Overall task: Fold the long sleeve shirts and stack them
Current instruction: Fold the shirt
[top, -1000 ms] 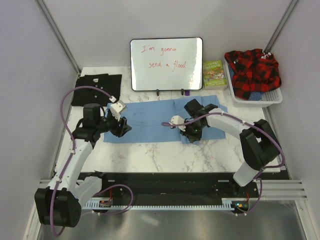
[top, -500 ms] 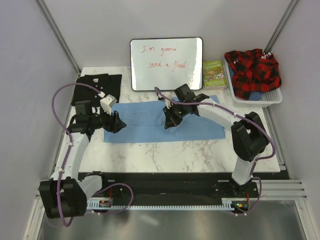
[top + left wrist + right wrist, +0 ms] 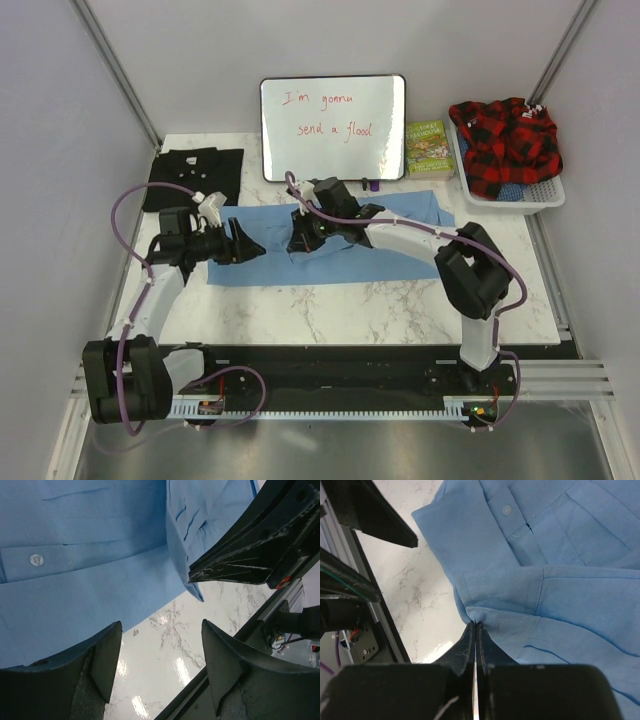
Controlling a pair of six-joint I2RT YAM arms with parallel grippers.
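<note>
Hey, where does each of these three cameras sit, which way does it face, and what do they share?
Top: fixed above and behind, looking down on the table, blue shirt and black shirt; both arms show.
Left wrist: on the left arm, facing blue shirt and table past its open left fingers.
Right wrist: on the right arm, facing its right fingers, shut on the blue shirt.
Shared: the blue shirt.

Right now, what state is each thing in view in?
light blue shirt, spread on table, one edge pinched
black shirt, folded, far left
left gripper, open, empty
right gripper, shut on light blue shirt
whiteboard, upright
basket, holding red plaid cloth
</note>
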